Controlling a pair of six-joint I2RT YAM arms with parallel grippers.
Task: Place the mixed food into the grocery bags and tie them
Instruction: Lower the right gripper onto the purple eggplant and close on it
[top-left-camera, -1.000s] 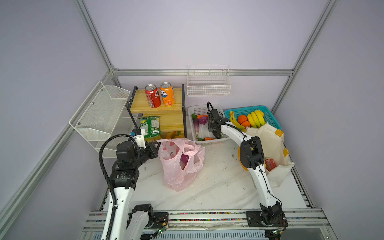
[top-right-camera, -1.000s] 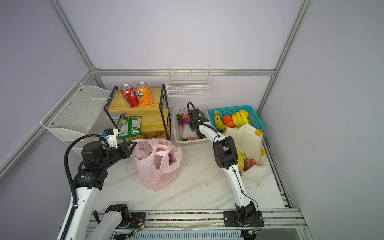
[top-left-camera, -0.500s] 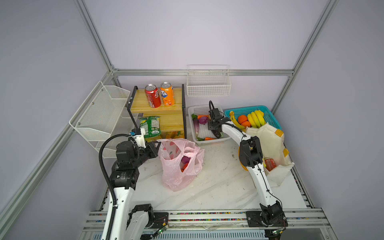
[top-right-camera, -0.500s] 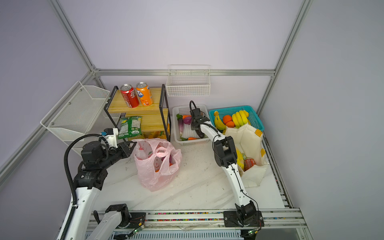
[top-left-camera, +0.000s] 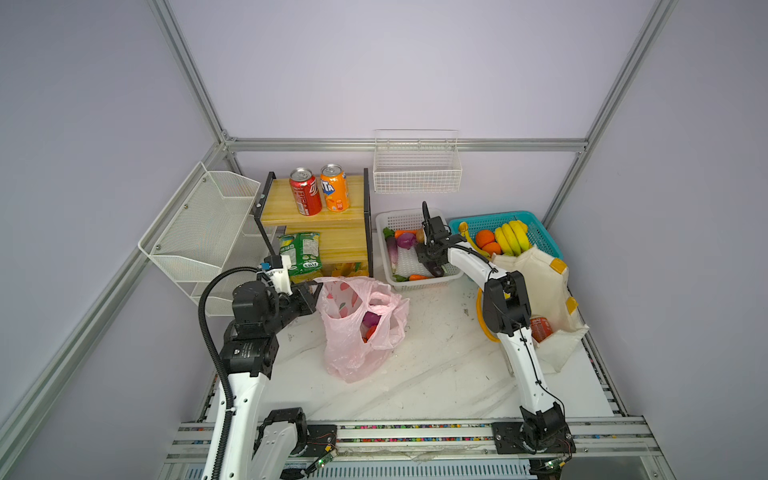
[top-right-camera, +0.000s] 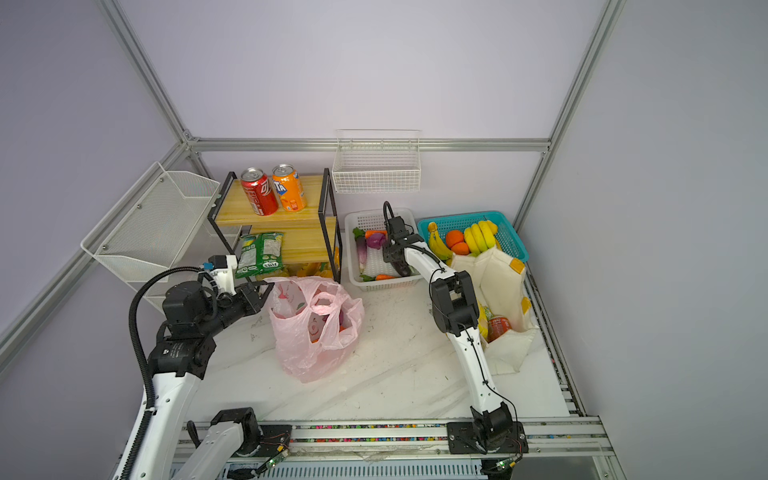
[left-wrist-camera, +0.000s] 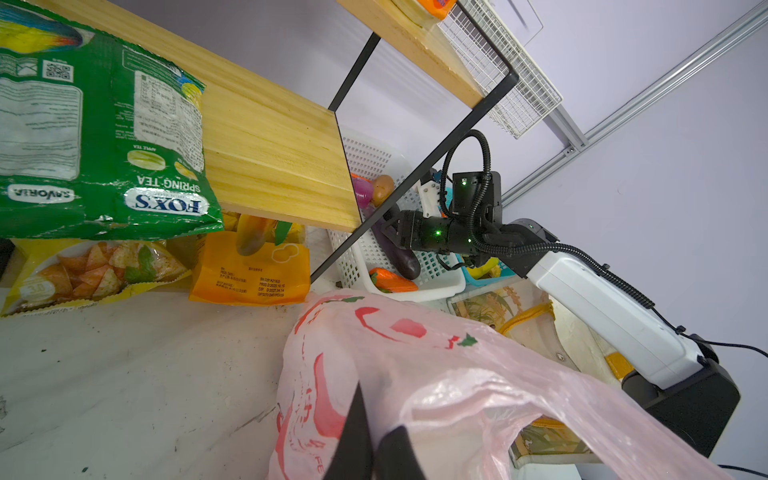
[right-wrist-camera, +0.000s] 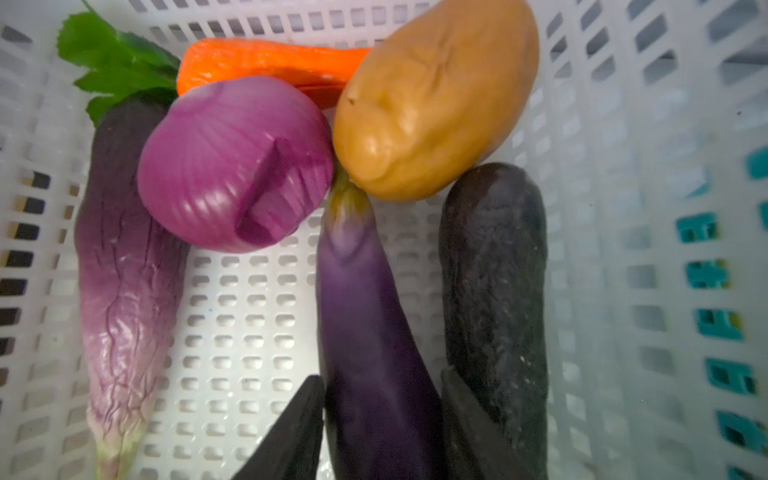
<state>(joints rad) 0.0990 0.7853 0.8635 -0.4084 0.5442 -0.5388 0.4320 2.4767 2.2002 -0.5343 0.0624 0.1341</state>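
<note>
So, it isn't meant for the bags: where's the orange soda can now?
In both top views the orange soda can stands upright on the top shelf of the wooden rack, at the back left, immediately right of a red soda can.

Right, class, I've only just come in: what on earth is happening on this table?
Groceries are being bagged. The left gripper is shut on the rim of the pink bag, which already has some food inside. The right gripper is down in the white basket, its fingers still part open around an eggplant that lies on the basket floor. Nothing is tied yet.
</note>
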